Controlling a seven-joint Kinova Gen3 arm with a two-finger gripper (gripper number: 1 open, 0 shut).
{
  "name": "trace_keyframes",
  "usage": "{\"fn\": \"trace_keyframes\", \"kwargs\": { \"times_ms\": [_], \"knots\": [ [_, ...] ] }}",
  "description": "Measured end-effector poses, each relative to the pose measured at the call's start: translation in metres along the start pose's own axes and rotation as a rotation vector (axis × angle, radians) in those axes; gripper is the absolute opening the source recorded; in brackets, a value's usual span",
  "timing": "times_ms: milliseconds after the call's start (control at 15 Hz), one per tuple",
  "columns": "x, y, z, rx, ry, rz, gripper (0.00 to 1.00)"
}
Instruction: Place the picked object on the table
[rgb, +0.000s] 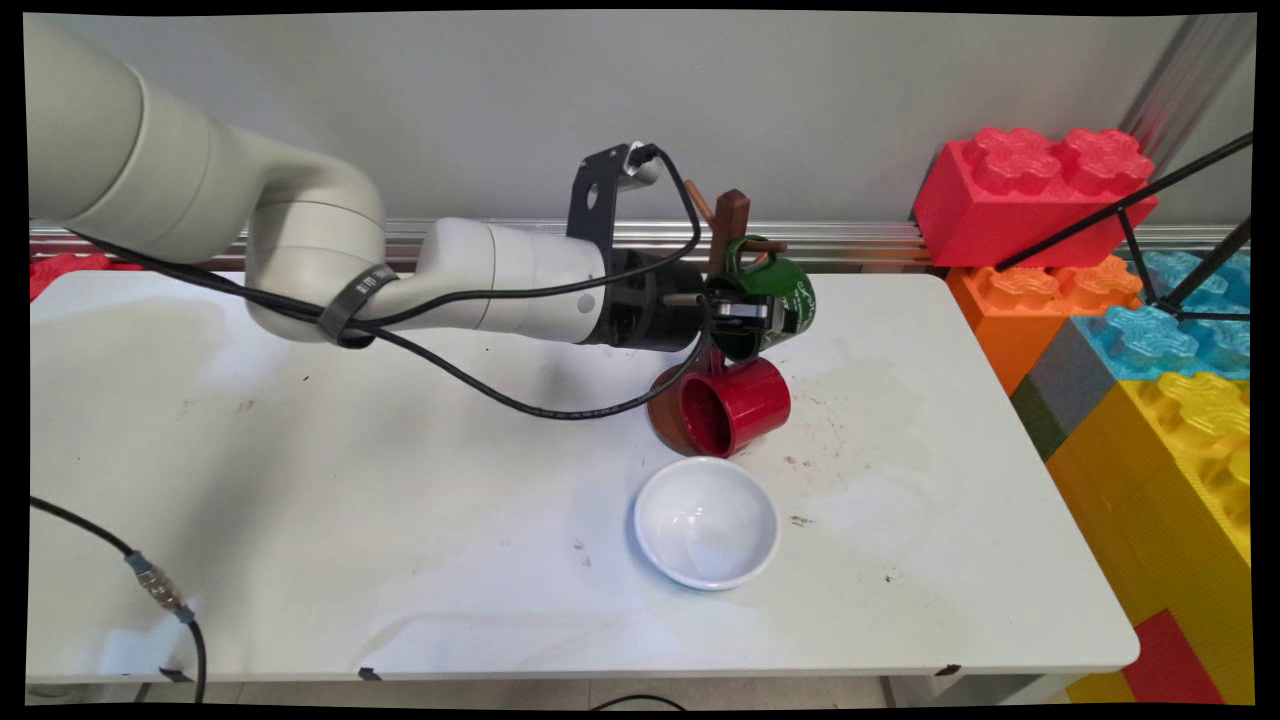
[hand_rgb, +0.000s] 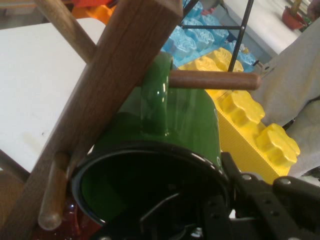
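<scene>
Green mug (rgb: 782, 290) (grip obscured) at gripper (rgb: 745, 312)

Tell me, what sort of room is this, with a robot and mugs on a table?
Probably a robotics lab or test room, not a kitchen: the tool grips a green mug on a wooden mug tree, on a scuffed white table, with giant toy bricks stacked alongside.

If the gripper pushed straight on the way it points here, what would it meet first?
Probably the green mug: the gripper is already at its rim, the mug's handle looped over a peg of the wooden mug tree. Beyond it, depth is unclear.
</scene>
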Motion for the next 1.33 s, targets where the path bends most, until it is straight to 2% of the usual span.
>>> {"fn": "trace_keyframes", "kwargs": {
  "times_ms": [867,1333],
  "knots": [
    [0.003,0.006,-0.013,-0.035,0.024,0.016,0.0],
    [0.006,0.011,-0.028,-0.074,0.039,0.043,0.0]
  ]
}}
